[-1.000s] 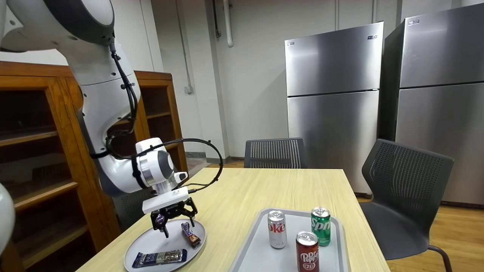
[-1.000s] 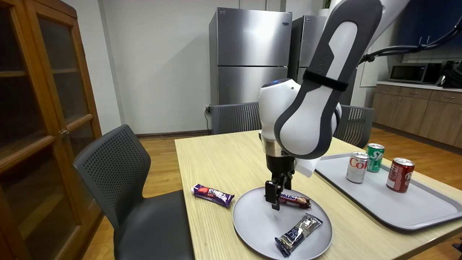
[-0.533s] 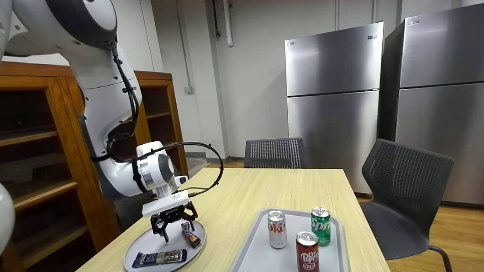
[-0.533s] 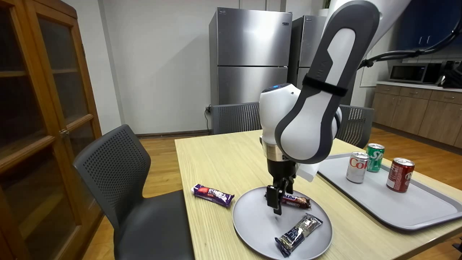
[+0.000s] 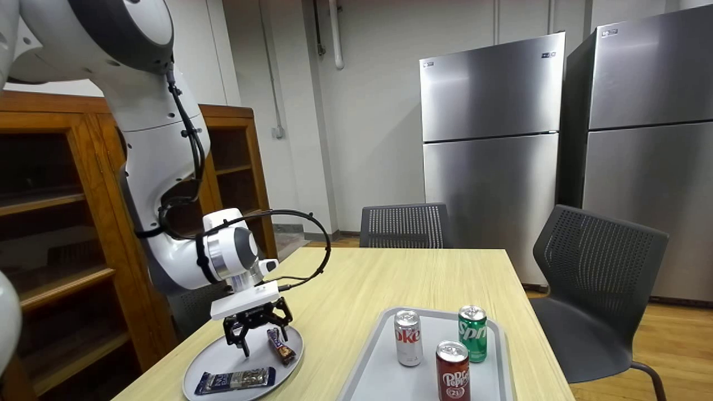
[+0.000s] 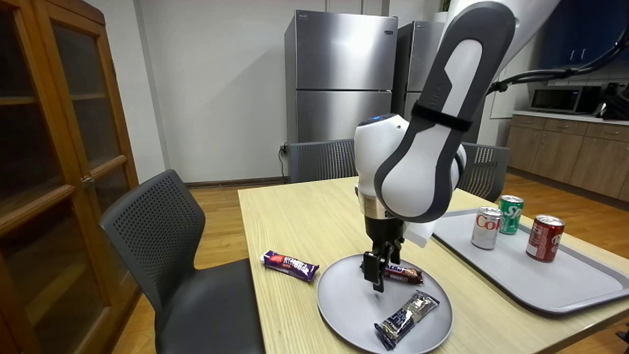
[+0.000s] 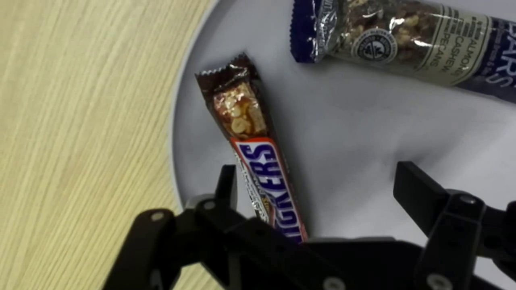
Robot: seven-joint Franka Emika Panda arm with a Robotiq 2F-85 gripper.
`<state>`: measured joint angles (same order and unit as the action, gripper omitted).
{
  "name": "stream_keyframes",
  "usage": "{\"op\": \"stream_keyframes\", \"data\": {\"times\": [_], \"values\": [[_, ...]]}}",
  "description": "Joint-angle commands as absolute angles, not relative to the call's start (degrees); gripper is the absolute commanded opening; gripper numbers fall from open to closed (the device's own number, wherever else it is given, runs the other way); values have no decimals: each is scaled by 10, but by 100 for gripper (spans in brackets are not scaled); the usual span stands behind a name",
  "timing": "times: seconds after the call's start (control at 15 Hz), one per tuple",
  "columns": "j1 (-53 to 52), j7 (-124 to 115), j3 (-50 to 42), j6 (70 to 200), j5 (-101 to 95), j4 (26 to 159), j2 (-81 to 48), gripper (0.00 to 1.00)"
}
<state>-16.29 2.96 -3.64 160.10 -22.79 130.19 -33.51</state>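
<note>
The tool [image 7: 317,177] hangs low over the plate [image 6: 344,300], its fingers [image 7: 417,191] wide apart. The Snickers [image 7: 260,157] lies on the plate, near the rim, partly below the tool. In the wrist view one finger stands just beside the wrapper, on the rim side, while its partner is well out over the bare middle of the plate; the near end of the Snickers runs out of sight behind the tool. Whether the fingertips touch the plate or hover slightly above it is hard to judge from these angles.

The nut bar [image 6: 408,318] lies on the same plate, apart from the Snickers, in a dark blue wrapper with a clear stretch that shows the nuts. The purple bar [image 6: 290,266] lies on the surface [image 5: 401,278] itself, near the plate.

On the far side of the plate from the purple bar is the grey tray [image 6: 511,280], with the Coke [image 6: 486,228], the Sprite [image 6: 511,216] and the Dr Pepper [image 5: 453,372] upright and near one another. Dark chairs [image 5: 601,273] stand around the surface. Behind are a wooden cabinet [image 6: 64,177], steel fridges [image 5: 490,184] and a microwave [image 6: 555,99].
</note>
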Motion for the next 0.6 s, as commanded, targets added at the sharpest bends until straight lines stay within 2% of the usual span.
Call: {"op": "stream_keyframes", "data": {"times": [0.0,0.4,0.47,0.53], "values": [[-144,28,-24,1601,-208,1292,-341,100],[-133,32,-19,1599,-187,1282,-349,100],[-132,32,-18,1599,-183,1280,-351,75],[-131,32,-17,1599,-181,1278,-353,74]]}}
